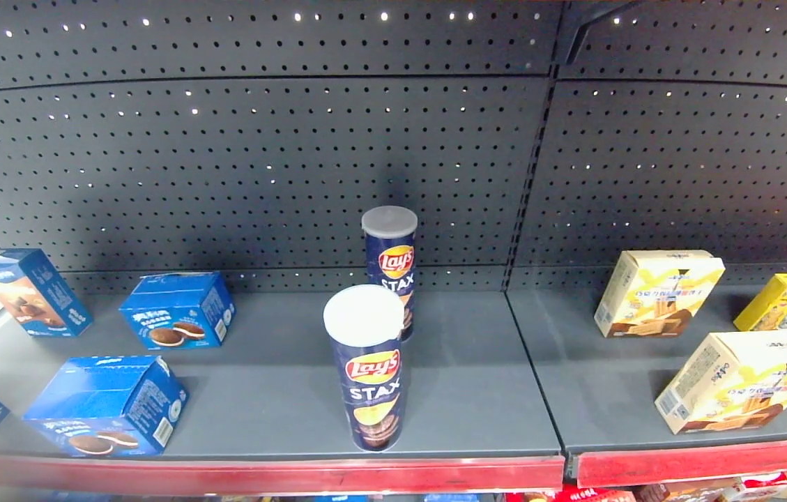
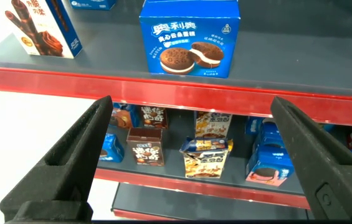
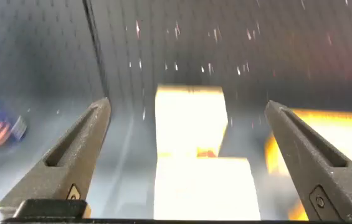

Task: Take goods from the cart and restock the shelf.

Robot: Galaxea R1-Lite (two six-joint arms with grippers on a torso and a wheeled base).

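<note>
- The left gripper (image 2: 189,106) is spread wide with nothing between its fingers. It sits just in front of the shelf's red front lip (image 2: 101,84), facing a blue sandwich-cookie box (image 2: 189,37) that stands near that lip.
- The right gripper (image 3: 187,106) is also wide and empty. It points into the right bay at two pale yellow biscuit boxes, one near (image 3: 204,186) and one behind it (image 3: 189,118). This view is blurred, so I cannot tell how close they are.
- Judgement: no item is in hand, so the next piece of stock has yet to come from the cart.
- On the grey shelf (image 1: 477,390), two tall chip cans stand upright in the middle. The near can (image 1: 365,369) is close to the front edge and the far can (image 1: 390,268) is by the pegboard back (image 1: 261,160).
- Two more blue cookie boxes lie to the left, one far (image 1: 177,310) and one near (image 1: 107,404). The yellow boxes sit to the right, one far (image 1: 658,293) and one near (image 1: 742,380).
- Risk: the near can is tall and narrow and close to the edge. An arm brushing past it could tip it off the shelf.
- Risk: lifting the left gripper from here with its fingers this wide could catch the red lip or push the cookie box back.
- Risk: driving the right gripper forward could shove the yellow boxes askew.
</note>
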